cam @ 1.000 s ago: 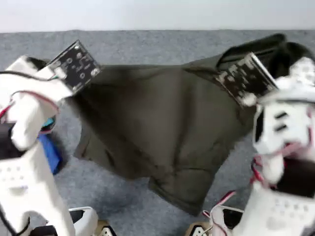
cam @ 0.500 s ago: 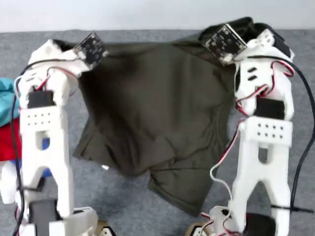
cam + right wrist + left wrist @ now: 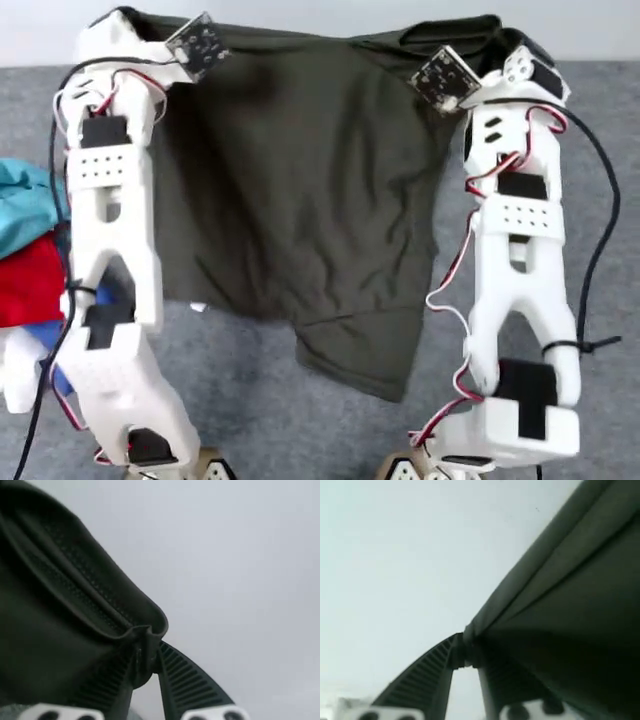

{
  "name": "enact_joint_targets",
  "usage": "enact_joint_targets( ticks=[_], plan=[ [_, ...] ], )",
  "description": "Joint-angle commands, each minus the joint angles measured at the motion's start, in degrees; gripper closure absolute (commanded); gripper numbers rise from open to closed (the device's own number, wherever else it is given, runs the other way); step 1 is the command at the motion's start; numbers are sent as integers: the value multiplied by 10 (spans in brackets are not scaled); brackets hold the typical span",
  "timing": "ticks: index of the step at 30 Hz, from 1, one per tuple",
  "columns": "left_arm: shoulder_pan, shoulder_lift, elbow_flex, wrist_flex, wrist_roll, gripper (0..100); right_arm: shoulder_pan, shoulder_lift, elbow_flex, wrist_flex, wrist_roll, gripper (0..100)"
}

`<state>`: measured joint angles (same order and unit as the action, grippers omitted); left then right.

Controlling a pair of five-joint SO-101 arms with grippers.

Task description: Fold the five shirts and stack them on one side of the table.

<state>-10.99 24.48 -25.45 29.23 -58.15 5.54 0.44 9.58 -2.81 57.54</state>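
So, looking at an olive shirt (image 3: 300, 200) held up like a curtain: pinched at one top corner by the left tool (image 3: 465, 651), at the other by the right tool (image 3: 145, 654), both clamped tight on the hem. Stretched crosswise between them, hanging toward the arm bases, lower end seemingly draped on the counter (image 3: 240, 400). Probably needs lowering evenly from both sides, clear of the bright pile (image 3: 25, 250) beside the left arm.
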Motion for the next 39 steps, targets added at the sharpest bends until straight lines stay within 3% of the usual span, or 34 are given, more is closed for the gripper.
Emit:
enact_joint_targets(
  ticks=[1,6,14,18,30,39],
  plan=[
    [0,6,-49,16,-33,995,-4,9,-61,-12,5,988],
    [4,11,-49,123,-59,995,-10,15,-65,42,5,988],
    [4,13,-48,415,-58,995,-10,-38,-65,315,4,988],
    [1,23,-38,517,-58,995,-11,-66,-65,429,4,988],
    [-63,41,-37,680,-59,995,-51,-164,-65,771,-10,988],
    [-105,78,-36,687,-60,994,-109,-192,-64,973,-84,988]
  ],
)
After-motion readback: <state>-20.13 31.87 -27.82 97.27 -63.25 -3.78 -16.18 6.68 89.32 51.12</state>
